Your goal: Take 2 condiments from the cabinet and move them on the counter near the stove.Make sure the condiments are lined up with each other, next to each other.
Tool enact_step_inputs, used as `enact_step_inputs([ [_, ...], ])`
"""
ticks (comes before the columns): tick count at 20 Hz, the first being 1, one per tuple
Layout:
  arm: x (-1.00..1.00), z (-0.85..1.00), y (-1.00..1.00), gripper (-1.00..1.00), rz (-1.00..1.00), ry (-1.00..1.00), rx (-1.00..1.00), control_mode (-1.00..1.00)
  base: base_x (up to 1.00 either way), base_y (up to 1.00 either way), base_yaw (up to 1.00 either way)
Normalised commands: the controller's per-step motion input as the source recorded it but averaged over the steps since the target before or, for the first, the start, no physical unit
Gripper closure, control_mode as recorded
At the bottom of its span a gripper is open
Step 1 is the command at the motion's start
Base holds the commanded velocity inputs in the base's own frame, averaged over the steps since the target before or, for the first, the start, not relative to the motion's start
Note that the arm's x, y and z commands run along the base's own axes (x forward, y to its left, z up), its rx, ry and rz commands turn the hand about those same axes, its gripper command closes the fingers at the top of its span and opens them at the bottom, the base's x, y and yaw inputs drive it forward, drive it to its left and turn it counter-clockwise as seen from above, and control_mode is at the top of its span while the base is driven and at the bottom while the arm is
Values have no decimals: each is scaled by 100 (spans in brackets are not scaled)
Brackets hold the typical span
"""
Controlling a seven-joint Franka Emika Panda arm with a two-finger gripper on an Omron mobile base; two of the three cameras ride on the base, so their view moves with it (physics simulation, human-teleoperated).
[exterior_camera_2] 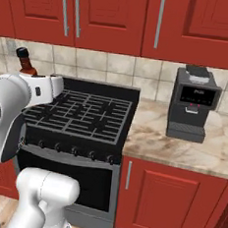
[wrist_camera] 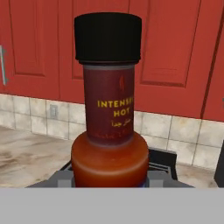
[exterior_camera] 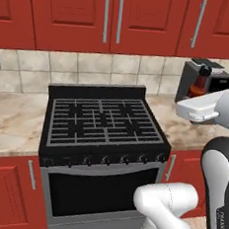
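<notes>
A black stove (exterior_camera: 105, 120) sits between beige marble counter (exterior_camera_2: 182, 142) stretches, under closed red cabinet doors (exterior_camera: 76, 13). The gripper (wrist_camera: 109, 186), raised in front of the stove, clamps a dark brown condiment bottle (wrist_camera: 109, 131) with a black cap; its label reads "INTENSE HOT".

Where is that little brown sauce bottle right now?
The dark brown bottle stands upright in the gripper, held in the air in front of the stove and the closed red cabinet doors.
</notes>
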Motion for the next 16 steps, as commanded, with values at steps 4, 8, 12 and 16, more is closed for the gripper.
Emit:
enact_step_inputs([
  [4,0,0,0,100,0,0,0,100,76,-3,0],
  [8,0,0,0,100,0,0,0,100,65,-18,0],
  [12,0,0,0,100,0,0,0,100,45,-24,0],
  [16,0,0,0,100,0,0,0,100,32,-22,0],
])
